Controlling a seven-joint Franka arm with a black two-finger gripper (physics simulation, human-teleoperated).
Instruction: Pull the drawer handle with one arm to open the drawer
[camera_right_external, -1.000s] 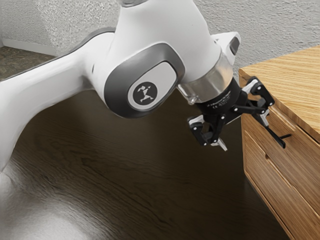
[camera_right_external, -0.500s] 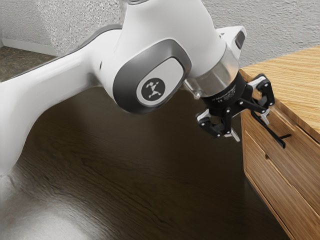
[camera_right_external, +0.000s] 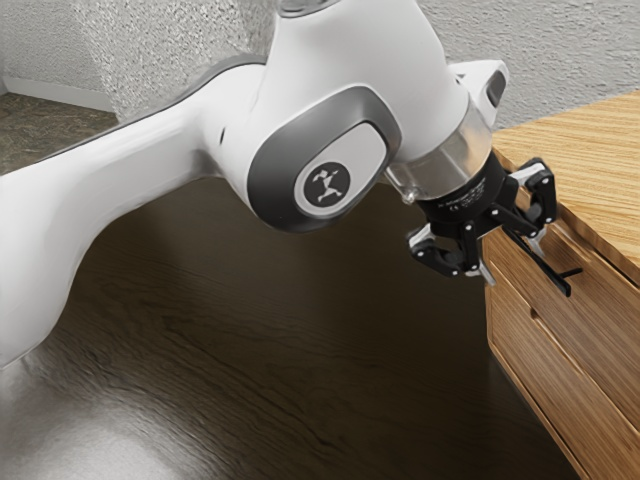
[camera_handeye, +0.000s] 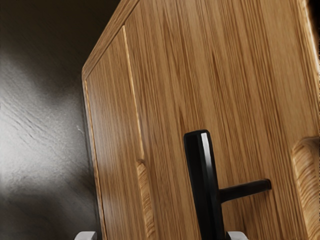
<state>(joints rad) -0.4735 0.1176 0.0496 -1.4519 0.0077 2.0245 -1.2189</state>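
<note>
A wooden cabinet (camera_right_external: 590, 150) stands at the exterior view's right. Its top drawer front (camera_right_external: 605, 315) carries a slim black bar handle (camera_right_external: 556, 276) on a short post, and the front sits flush with the cabinet. My black gripper (camera_right_external: 510, 256) is open right in front of that handle, one finger above the bar's near end and the other below and to the left. In the wrist view the handle (camera_handeye: 204, 185) stands close ahead against the drawer front (camera_handeye: 165, 100), between my two pale fingertips (camera_handeye: 86, 235). Nothing is gripped.
A second drawer front (camera_right_external: 545, 385) lies below the top one. Dark wooden floor (camera_right_external: 250, 350) spreads under the arm. A grey textured wall (camera_right_external: 580, 50) runs behind the cabinet.
My hand has moved to the exterior view's right, toward the cabinet, and now reaches the handle's near end. The fingers stay open. The drawer has not moved.
</note>
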